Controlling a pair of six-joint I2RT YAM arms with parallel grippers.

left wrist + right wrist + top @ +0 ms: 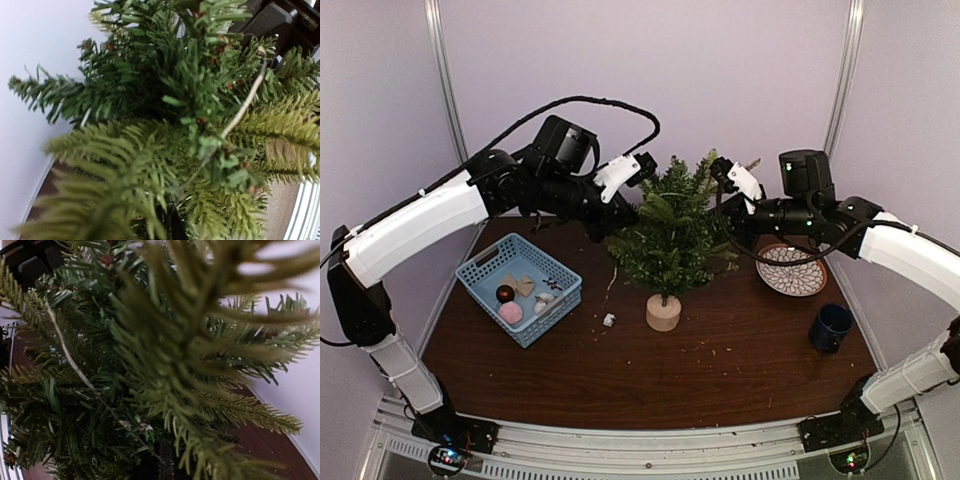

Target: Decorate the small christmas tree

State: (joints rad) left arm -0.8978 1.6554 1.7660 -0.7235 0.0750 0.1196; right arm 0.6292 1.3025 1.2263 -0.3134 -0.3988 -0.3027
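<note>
small christmas tree (672,228), left gripper (645,163) and right gripper (721,170) both closed at its top, branches filling wrist views, basket (486,253) left, plate (800,280), mug (831,328) right

The left arm (420,220) is reaching up and inward, elbow bent, wrist sitting roughly level. The left gripper (645,165) is pointing toward the right gripper (722,170), fingers pressed together. The right arm (910,250) is mirroring this pose, forearm running level. The right gripper is facing the left one, near but apart, fingers likewise closed.
</note>
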